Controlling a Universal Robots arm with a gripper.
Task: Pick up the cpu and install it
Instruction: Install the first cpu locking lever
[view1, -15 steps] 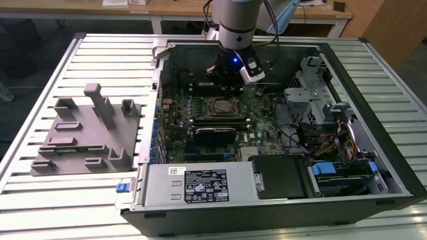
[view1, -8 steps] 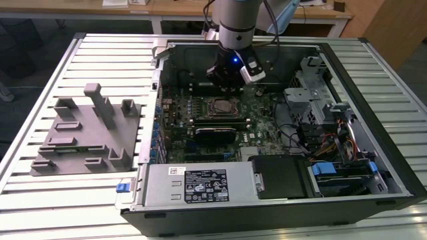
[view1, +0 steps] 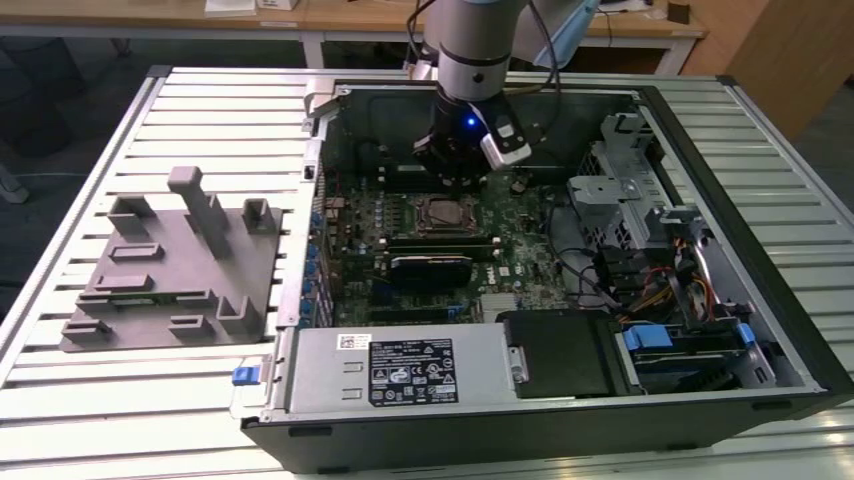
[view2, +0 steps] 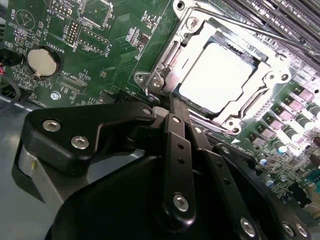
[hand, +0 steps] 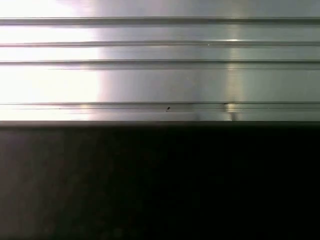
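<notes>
- the cpu (view2: 216, 75) sits flat inside the motherboard socket frame (view2: 170, 60), its pale silver top facing up; in the exterior view it reads as the small pale square (view1: 442, 212) near the middle of the motherboard (view1: 521, 215).
- the open computer case (view1: 694, 150) lies on its side on the slatted metal table (view1: 200, 110), toward the table's edge on the exterior view's right; the grey fixture block (view1: 174, 265) stands close beside it, toward the edge on the exterior view's left.
- the tool (view1: 458, 180) hangs inside the case, just above the board and close to the socket's far side in the exterior view.
- in the second wrist view the tool's black fingers (view2: 176, 145) come together to a narrow point with nothing seen between them, so the tool looks closed and empty; that tip (view2: 172, 100) lies right at the socket frame's edge, just beside the chip, not on it.
- the key relation: the chip lies directly ahead of the fingertips, beyond the frame's rim; being square, it has no long axis, and its sides run parallel to the frame.
- judgement: the chip appears already seated, though whether the frame is latched down over it cannot be told.
- the first wrist view shows bright metal slats (hand: 160, 65) over a dark band.
</notes>
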